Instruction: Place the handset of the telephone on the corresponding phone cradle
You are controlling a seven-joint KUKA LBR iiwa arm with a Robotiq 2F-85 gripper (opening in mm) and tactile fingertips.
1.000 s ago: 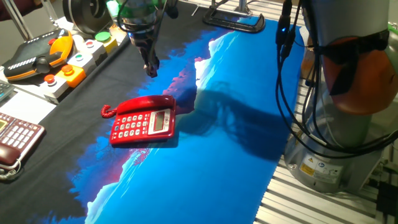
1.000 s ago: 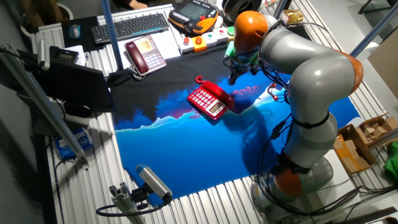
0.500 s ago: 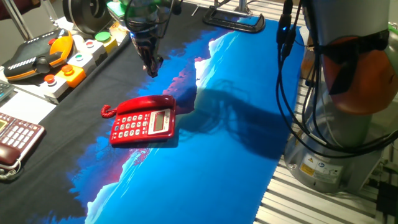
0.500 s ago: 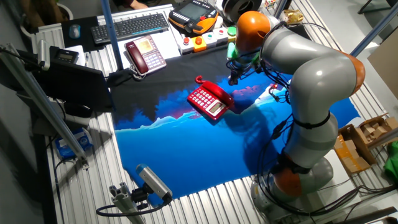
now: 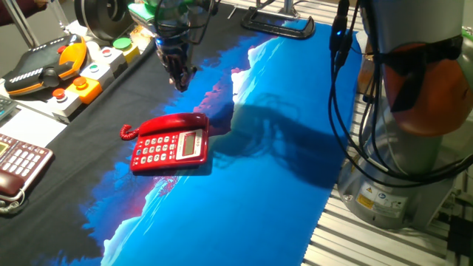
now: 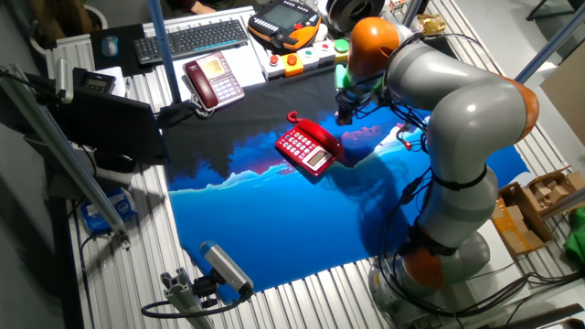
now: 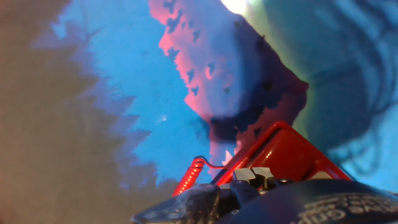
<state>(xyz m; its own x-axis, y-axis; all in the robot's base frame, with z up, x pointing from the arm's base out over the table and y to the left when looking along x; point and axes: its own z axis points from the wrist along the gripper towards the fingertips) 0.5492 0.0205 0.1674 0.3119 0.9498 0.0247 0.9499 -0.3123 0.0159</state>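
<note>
A: Handset (image 5: 171, 122): lies along the phone cradle (image 5: 185, 123) at the far edge of the telephone (image 5: 170, 146), mid-tabletop (image 5: 266, 185). Pincer (image 5: 179, 80): aloft beyond it, carrying nothing; it is fully shut.

B: Hazard: the coiled cord (image 7: 189, 176) could snag a low pass. Room: open blue cloth to the side; control box (image 5: 91, 89) crowds the far edge.

Open cloth (image 5: 244, 192) round telephone (image 5: 170, 145); button box (image 5: 81, 81) well apart.
</note>
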